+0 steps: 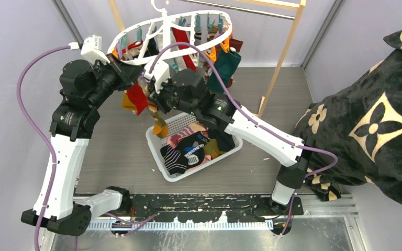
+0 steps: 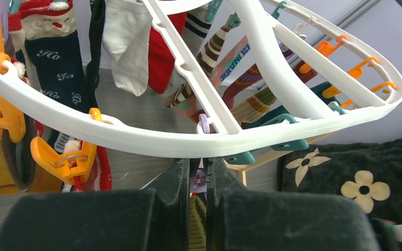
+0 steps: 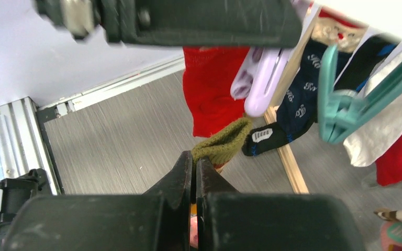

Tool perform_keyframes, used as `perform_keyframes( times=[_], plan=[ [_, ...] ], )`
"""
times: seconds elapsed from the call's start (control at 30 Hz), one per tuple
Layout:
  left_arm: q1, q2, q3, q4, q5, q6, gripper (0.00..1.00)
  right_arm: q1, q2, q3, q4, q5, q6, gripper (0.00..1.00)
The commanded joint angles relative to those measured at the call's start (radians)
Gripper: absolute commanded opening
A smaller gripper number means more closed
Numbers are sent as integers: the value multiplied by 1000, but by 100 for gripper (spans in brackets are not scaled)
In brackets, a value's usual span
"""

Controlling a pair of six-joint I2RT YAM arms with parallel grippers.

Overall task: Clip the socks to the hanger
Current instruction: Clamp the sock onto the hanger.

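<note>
Left gripper (image 2: 199, 164) pinched the purple peg (image 3: 264, 86). Right gripper (image 3: 193, 157), clamped on the olive sock (image 3: 222, 144), apparently needed to feed the cuff in squarely.

White script "Ho" is repeating down the navy sock (image 2: 57, 73) hanging at the hanger's (image 2: 152, 142) left rim. A pink sock (image 2: 236, 58) past the middle spoke is showing capitals, roughly "SUNDA". White lettering on a black sock (image 1: 192, 150) in the basket (image 1: 156, 152) is blurring beyond reading.

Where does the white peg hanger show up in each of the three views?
Top external: hanger at top centre, above the basket.
Left wrist: its white rim arcs across mid-frame.
Right wrist: only a white edge, top right corner.
Shared landmark: the light wooden rack.
</note>
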Motion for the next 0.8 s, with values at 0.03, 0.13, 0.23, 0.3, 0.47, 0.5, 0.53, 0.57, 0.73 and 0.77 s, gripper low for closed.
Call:
perform_keyframes(
  times=[0.03, 0.13, 0.23, 0.3, 0.47, 0.5, 0.53, 0.57, 0.73, 0.77],
  plan=[
    [4, 2, 4, -21, -56, 21, 0, -12, -17, 198, -162, -45, -58, 1],
    [4, 2, 8, -22, -61, 20, 0, -21, -91, 139, -151, -63, -37, 1],
    [3, 3, 6, -22, -64, 17, 0, -46, -167, 37, -110, -81, -13, 1],
    [3, 2, 6, -22, -64, 15, 0, -58, -201, -6, -93, -64, -3, 1],
    [3, 0, 3, -22, -62, 11, 0, -73, -297, -87, -77, -8, 4, 1],
    [4, 0, 5, -22, -63, 12, 0, -77, -321, -96, -92, -2, 0, 1],
    [4, 1, 5, -21, -63, 12, 0, -82, -345, -111, -102, 3, 0, 1],
    [3, 1, 6, -21, -62, 12, 0, -91, -375, -132, -108, 5, 2, 1],
    [4, 0, 6, -22, -59, 13, 0, -158, -543, -241, -115, -4, 40, 1],
    [4, 0, 6, -22, -59, 13, 0, -172, -573, -252, -118, -5, 51, 1]
  ],
)
